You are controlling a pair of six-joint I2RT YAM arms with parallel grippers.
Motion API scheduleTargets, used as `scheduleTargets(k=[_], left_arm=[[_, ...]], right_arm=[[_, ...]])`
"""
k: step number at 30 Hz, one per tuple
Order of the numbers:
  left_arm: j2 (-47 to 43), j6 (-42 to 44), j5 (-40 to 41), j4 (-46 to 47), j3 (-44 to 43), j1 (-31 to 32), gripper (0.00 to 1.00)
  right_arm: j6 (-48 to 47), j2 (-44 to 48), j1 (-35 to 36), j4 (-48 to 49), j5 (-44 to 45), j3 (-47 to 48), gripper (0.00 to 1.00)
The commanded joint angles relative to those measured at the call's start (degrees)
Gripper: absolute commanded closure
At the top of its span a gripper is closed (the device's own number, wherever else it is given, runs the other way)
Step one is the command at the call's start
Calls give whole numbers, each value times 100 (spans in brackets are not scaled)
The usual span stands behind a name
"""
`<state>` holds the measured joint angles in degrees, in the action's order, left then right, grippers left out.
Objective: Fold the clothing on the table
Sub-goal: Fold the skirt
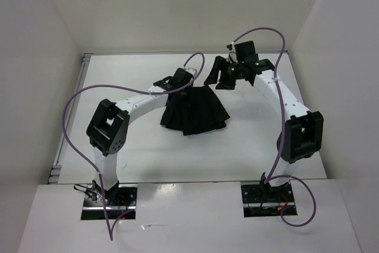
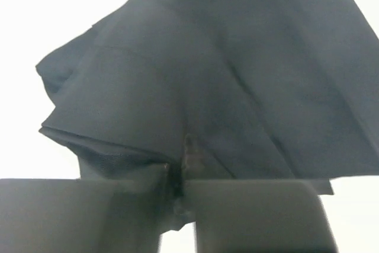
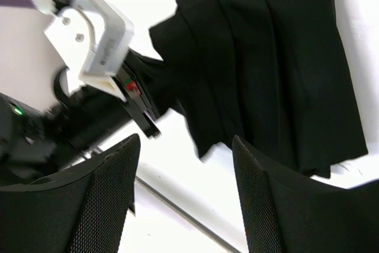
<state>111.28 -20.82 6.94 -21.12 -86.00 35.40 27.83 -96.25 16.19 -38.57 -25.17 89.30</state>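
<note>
Clothing pinched at its far-left end, mid-surface

Clothing [image 1: 195, 111] lay around the middle of the white surface [image 1: 136, 152], a little closer to the far edge than to the near one. Its pleats fanned out toward the near edge, and the hem ended in an uneven, folded-over line. The left claw [image 2: 179, 177] was at the garment's narrow far-left end. Its fingers were drawn almost together with a fold of black fabric caught in the slit between them. The right claw [image 3: 185, 146] hung above the surface just off the garment's far-right side. Its fingers were spread with nothing between them, and it was not touching the cloth. Bare surface ran all round the garment. The widest strips lay toward the left and right edges.
</note>
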Motion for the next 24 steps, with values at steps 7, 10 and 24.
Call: scheduleTargets(k=[7,10,24], left_arm=[[-817,175,45,240,-84,-68,100],[-959,175,-394,240,-215,-366,100],[278,-1,-2512,451,-435,-2045,100]], right_arm=[[-164,423,-80,42,-164,-264,31],[-164,484,-80,147,-225,-404,31],[-164,537,-80,315,-401,-826,31]])
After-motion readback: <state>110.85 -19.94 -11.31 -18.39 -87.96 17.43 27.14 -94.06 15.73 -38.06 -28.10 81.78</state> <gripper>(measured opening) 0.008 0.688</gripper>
